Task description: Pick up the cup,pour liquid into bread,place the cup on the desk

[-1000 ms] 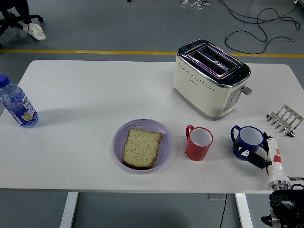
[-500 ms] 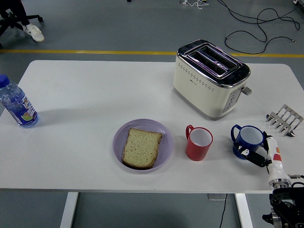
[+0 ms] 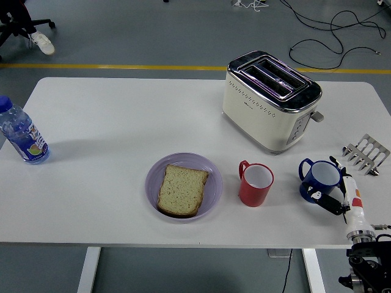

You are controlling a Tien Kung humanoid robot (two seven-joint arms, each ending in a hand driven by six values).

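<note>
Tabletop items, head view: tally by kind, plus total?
Cups: 2, a red cup and a blue cup
Plates: 1, purple plate
Bread slices: 1, bread
Toasters: 1, toaster
Bottles: 1, water bottle
Metal racks: 1, toast rack
Total: 7

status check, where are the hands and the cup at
Right hand closing around blue cup, cup on the table, not lifted. Left hand out of view. Bread on plate; red cup sits between blue cup and plate.
</note>
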